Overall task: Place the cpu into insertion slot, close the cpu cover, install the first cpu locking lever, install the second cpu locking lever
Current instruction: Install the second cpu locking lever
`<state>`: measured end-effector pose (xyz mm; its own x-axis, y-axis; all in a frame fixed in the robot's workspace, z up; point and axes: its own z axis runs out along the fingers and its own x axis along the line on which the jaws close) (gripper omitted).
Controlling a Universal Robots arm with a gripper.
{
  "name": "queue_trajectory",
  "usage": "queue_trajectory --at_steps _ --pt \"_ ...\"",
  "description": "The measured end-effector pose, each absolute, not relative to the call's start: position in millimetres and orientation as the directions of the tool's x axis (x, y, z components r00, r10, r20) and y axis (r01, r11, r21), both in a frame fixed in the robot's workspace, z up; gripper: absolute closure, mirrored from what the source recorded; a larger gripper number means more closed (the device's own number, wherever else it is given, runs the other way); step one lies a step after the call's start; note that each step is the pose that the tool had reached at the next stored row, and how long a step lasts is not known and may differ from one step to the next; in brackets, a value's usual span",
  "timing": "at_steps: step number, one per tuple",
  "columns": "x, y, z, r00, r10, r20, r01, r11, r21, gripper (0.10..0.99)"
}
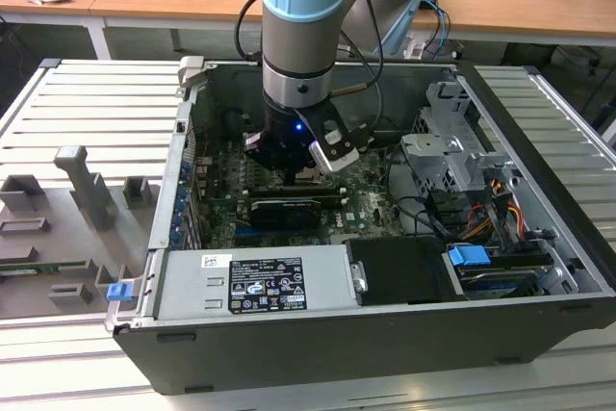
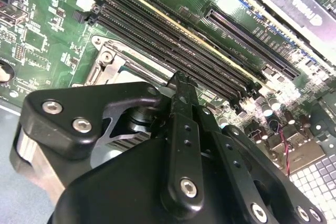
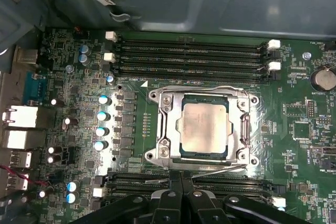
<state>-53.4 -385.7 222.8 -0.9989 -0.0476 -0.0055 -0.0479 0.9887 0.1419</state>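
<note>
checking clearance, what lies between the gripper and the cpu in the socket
In the first wrist view, the cpu cover's near frame edge and a thin wire locking lever lie between the gripper and the cpu.

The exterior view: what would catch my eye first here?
A pale blue and grey robot arm plunges into an open computer case. In the first wrist view, the silver cpu sits in its socket under the cpu cover, with the claw right beside it.

The silver-grey cpu (image 3: 203, 125) lies flat in the insertion slot (image 3: 164, 129), the cpu cover (image 3: 244, 129) closed around it.
</note>
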Motion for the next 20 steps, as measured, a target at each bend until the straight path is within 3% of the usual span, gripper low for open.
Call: queue_trajectory --at_steps 20 --pt "-72 -388 217 -0.999 -0.047 -0.008 -0.048 0.981 0.187 0.980"
